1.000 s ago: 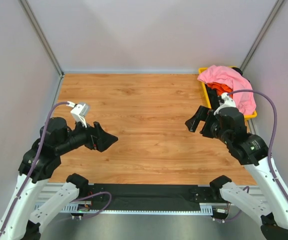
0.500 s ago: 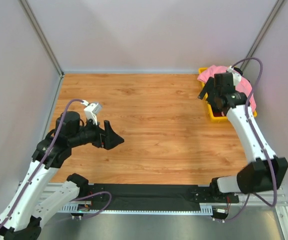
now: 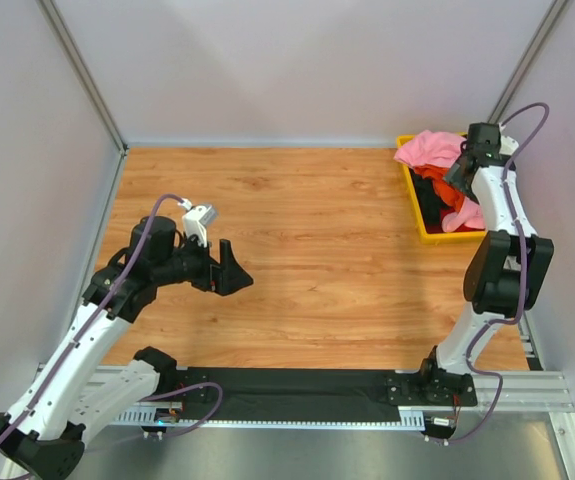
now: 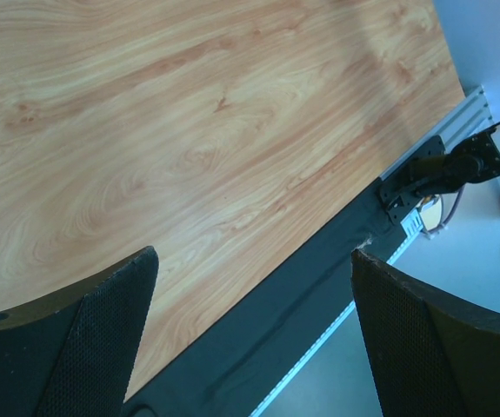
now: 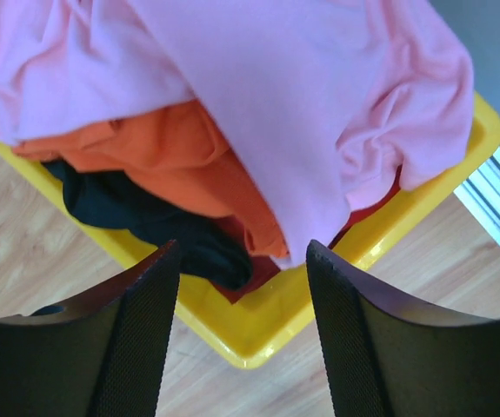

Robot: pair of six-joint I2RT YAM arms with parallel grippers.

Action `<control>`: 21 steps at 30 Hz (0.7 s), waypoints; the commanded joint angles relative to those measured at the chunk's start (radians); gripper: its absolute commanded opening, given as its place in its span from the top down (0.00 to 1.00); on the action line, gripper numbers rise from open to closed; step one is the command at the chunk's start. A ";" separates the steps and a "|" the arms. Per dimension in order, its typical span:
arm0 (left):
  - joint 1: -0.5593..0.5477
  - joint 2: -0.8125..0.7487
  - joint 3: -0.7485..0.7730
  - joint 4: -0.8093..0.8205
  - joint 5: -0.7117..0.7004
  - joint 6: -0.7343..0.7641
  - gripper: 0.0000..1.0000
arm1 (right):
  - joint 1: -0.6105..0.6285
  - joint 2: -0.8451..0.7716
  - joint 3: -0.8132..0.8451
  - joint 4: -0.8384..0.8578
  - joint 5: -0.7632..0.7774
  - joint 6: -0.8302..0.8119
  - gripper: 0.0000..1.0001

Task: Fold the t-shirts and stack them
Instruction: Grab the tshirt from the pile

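Your right arm has swung from mid-table out to the far right corner. The right gripper (image 5: 243, 278) now hangs over the yellow bin (image 5: 258, 339), its fingers partly spread with nothing between them. Your left gripper (image 3: 232, 270) has crept a bit right and sits over bare wood left of centre, jaws fully wide and empty.

All the t-shirts are in the bin in a crumpled heap. The pink t-shirt (image 5: 319, 87) is on top, draped over the bin's far end and right side. The orange t-shirt (image 5: 180, 156) is bunched under it, with the black t-shirt (image 5: 136, 208) lower down. A sliver of red t-shirt (image 5: 263, 269) shows beneath the orange.

The bin sits at the far right edge of the table (image 3: 307, 230), tight by the right wall (image 3: 567, 200). Wood runs wide from the bin to the left wall (image 3: 27, 200). A black strip (image 3: 297, 382) lines the near edge.
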 commanded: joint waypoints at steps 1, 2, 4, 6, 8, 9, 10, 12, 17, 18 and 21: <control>0.003 -0.015 -0.022 0.011 -0.021 0.035 0.02 | -0.040 0.020 0.017 0.100 -0.024 -0.048 0.39; 0.001 -0.020 -0.031 0.016 -0.041 0.034 0.02 | -0.051 0.030 0.017 0.105 -0.041 -0.059 0.40; 0.003 -0.017 -0.048 0.026 -0.048 0.028 0.02 | -0.080 0.062 0.029 0.112 -0.078 -0.073 0.40; 0.001 -0.014 -0.070 0.037 -0.036 0.014 0.02 | -0.097 0.074 0.026 0.138 -0.086 -0.102 0.41; 0.001 -0.012 -0.088 0.054 -0.019 0.000 0.02 | -0.105 0.094 0.020 0.160 -0.125 -0.120 0.41; 0.001 -0.012 -0.107 0.063 -0.019 -0.017 0.02 | -0.116 0.100 0.023 0.174 -0.145 -0.131 0.41; 0.003 -0.010 -0.113 0.079 -0.019 -0.023 0.02 | -0.120 0.114 0.026 0.178 -0.180 -0.137 0.41; 0.001 -0.006 -0.125 0.092 -0.018 -0.034 0.02 | -0.134 0.120 0.031 0.183 -0.173 -0.139 0.42; 0.001 0.013 -0.136 0.109 0.013 -0.052 0.02 | -0.150 0.114 0.063 0.168 -0.126 -0.145 0.61; 0.001 0.013 -0.145 0.120 0.019 -0.052 0.02 | -0.148 0.104 0.068 0.162 -0.122 -0.145 0.62; 0.001 0.006 -0.162 0.141 0.047 -0.064 0.02 | -0.145 0.039 0.046 0.171 -0.138 -0.136 0.62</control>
